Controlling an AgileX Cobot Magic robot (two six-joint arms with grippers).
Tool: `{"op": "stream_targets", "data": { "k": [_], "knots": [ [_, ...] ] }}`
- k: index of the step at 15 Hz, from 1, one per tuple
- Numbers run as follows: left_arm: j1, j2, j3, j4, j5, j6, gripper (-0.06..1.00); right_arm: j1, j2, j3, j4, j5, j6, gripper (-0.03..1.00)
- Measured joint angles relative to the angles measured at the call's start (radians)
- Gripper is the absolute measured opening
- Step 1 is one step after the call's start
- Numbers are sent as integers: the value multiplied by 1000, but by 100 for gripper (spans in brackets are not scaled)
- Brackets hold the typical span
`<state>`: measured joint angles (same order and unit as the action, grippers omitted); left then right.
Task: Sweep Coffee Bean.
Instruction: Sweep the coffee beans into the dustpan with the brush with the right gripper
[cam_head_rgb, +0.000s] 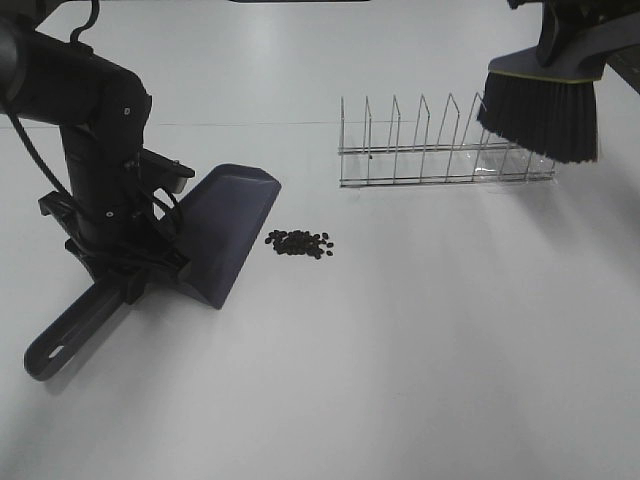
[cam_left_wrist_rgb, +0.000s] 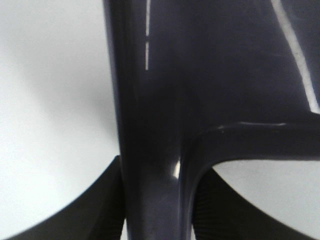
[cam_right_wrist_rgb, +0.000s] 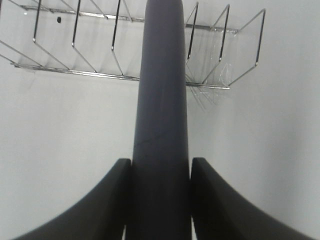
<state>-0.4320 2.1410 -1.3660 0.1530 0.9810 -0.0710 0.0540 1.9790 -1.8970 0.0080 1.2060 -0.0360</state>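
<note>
The coffee beans (cam_head_rgb: 298, 243) lie in a small dark cluster on the white table, just right of the dustpan's open edge. The dark navy dustpan (cam_head_rgb: 222, 225) rests on the table, its handle reaching toward the front left. My left gripper (cam_head_rgb: 128, 272) is shut on the handle, which fills the left wrist view (cam_left_wrist_rgb: 155, 125) between the fingers (cam_left_wrist_rgb: 97, 212). My right gripper (cam_head_rgb: 566, 28) is shut on the brush handle (cam_right_wrist_rgb: 162, 110) and holds the brush (cam_head_rgb: 545, 105), black bristles down, above the right end of the wire rack, far from the beans.
A wire rack (cam_head_rgb: 440, 152) stands on the table behind and to the right of the beans; it also shows in the right wrist view (cam_right_wrist_rgb: 100, 75). A single dark speck (cam_right_wrist_rgb: 59, 20) lies by its left end. The table (cam_head_rgb: 420, 350) is white.
</note>
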Motion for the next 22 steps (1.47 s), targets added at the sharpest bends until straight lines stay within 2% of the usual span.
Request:
{"op": "stream_targets", "data": {
  "k": [5,7,9,10,13,15,19,22],
  "knots": [
    [0,0,0,-3,12,-1,34,24,-100,4,-8,19,0,31],
    [0,0,0,-3,21,-1,34,82,-139,69,-52,-4,2,31],
    [0,0,0,-4,26,-1,34,169,-241,312,-125,-197,96,31],
    [0,0,0,-4,28,-1,34,181,-257,367,-136,-236,114,31],
    [0,0,0,-4,61,-1,34,207,-326,663,-173,-495,194,31],
    [0,0,-2,1,77,-1,34,210,-322,797,-174,-592,202,31],
    [-3,4,-11,6,80,-1,34,215,-275,840,-179,-672,182,31],
    [-54,58,-40,3,117,3,34,295,-206,837,-258,-674,154,31]
  ]
}}
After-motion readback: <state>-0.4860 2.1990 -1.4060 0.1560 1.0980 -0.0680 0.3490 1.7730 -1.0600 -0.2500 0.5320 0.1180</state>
